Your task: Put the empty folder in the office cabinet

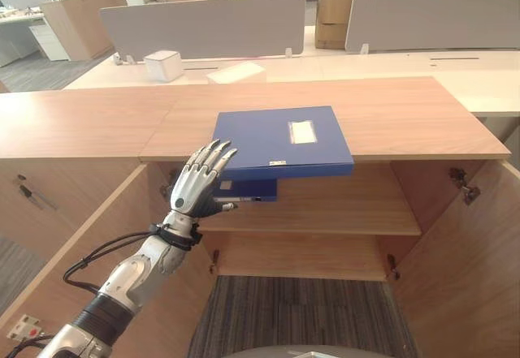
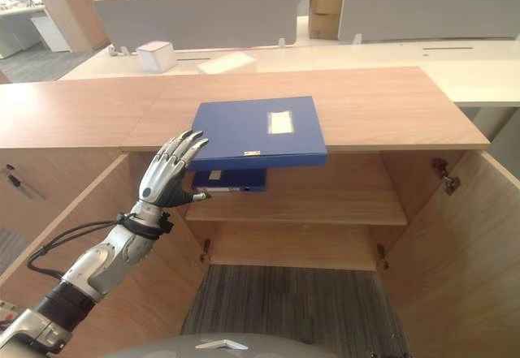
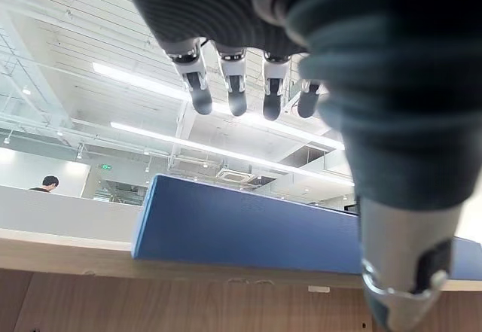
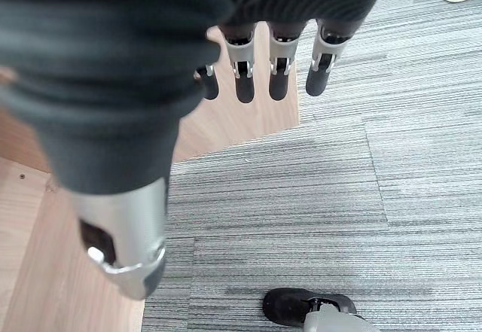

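folders (image 1: 280, 140), 2, left hand (image 1: 197, 181) beside

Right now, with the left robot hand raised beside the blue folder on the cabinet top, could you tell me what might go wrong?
1. The blue folder overhangs the cabinet top's front edge; a nudge from the open left robot hand could tip it to the floor.
2. A second folder already lies on the upper shelf just below, so sliding the new one in there may jam against it.
3. The right robot hand hangs open over the carpet, so it likely offers no support.
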